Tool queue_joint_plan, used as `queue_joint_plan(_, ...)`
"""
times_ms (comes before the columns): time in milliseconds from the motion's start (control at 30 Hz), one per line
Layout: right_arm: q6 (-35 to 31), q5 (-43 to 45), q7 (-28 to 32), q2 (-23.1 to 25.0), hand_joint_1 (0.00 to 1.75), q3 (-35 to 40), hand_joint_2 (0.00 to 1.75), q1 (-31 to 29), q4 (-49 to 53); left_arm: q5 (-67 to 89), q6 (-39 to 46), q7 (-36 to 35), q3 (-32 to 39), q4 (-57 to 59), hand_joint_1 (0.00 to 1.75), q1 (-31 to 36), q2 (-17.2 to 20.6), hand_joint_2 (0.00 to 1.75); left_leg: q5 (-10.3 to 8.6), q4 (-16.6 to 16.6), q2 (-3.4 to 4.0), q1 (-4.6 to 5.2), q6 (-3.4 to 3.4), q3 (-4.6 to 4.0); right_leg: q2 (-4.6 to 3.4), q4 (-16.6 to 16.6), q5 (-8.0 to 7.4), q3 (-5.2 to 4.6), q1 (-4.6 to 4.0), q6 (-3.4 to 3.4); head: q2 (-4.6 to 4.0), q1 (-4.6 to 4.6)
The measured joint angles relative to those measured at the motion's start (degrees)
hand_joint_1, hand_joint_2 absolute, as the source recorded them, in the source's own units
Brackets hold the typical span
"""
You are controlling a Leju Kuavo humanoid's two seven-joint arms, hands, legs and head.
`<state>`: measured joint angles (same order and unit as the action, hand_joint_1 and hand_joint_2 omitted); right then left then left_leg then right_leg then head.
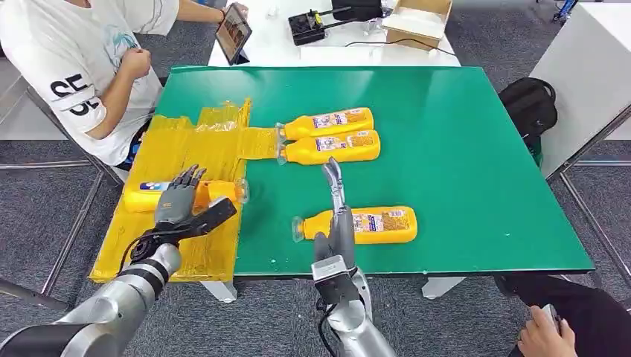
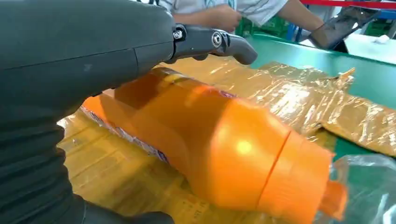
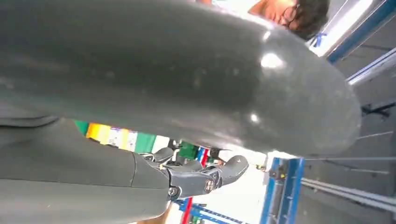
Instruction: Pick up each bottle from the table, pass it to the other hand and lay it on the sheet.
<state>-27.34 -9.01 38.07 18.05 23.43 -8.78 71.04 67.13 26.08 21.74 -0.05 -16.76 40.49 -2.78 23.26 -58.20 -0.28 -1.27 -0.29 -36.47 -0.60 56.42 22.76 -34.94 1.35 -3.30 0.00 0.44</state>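
Where the crumpled yellow sheet [image 1: 186,149] hangs over the near-left corner of the green tabletop [image 1: 461,149], one orange bottle [image 1: 145,196] lies on its side on the sheet, cap toward the green. The left hand [image 1: 178,202] rests over this bottle's middle; the left wrist view shows a finger arched above the bottle [image 2: 224,149] and its dark thumb below, though whether the fingers actually clamp it I cannot tell.

Four orange bottles are visible in all — one on the sheet, three on the bare green beside it. Two of those lie side by side just off the sheet's far-right flap, caps touching its edge: the farther bottle [image 1: 327,121] and the nearer bottle [image 1: 331,146]. The third bottle [image 1: 357,224] lies alone, well right of the sheet, near the tabletop's front edge.

The right hand [image 1: 336,223] stands edge-on high above the third bottle's neck, fingers [image 1: 332,175] stretched straight away from the robot and holding nothing.

One seated person [image 1: 82,67] is beyond the sheet's far-left side.
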Motion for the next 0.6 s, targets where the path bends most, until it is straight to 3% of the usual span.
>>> queue_joint_plan(233,2.1,0.2,0.0,0.5,0.00,-2.3,0.00,-0.4,-1.8,-9.3,-13.3,8.7,5.6,-1.4,0.00,1.3,-0.8,1.75,-0.01,0.0,-0.05,0.01,0.01,0.16,0.02,0.0,0.00,0.18,0.01,0.00,0.00,0.00)
queue_joint_plan(367,2.6,0.0,0.0,0.7,0.00,-3.0,0.00,-0.5,-2.5,-11.5,-15.7,10.5,8.2,-1.7,0.00,1.3,-1.4,1.75,-0.03,0.0,-0.04,0.01,0.02,0.16,0.02,0.0,-0.01,0.16,0.01,-0.01,0.00,-0.02)
queue_joint_plan(500,3.8,-0.9,0.0,0.9,0.00,-4.2,0.00,-0.6,-3.6,-23.0,-28.2,17.2,13.7,-3.2,0.00,1.3,-3.0,1.75,-0.06,0.0,-0.16,0.00,0.03,0.12,0.11,0.0,-0.01,0.16,0.00,-0.01,0.00,-0.02)
queue_joint_plan(600,4.2,-1.2,0.0,1.1,0.00,-5.0,0.00,-0.6,-4.2,-29.2,-33.3,18.2,16.8,-5.2,0.00,0.7,-4.4,1.75,-0.06,0.0,-0.11,0.01,0.03,0.09,0.10,0.0,-0.03,0.09,0.00,-0.01,0.00,-0.02)
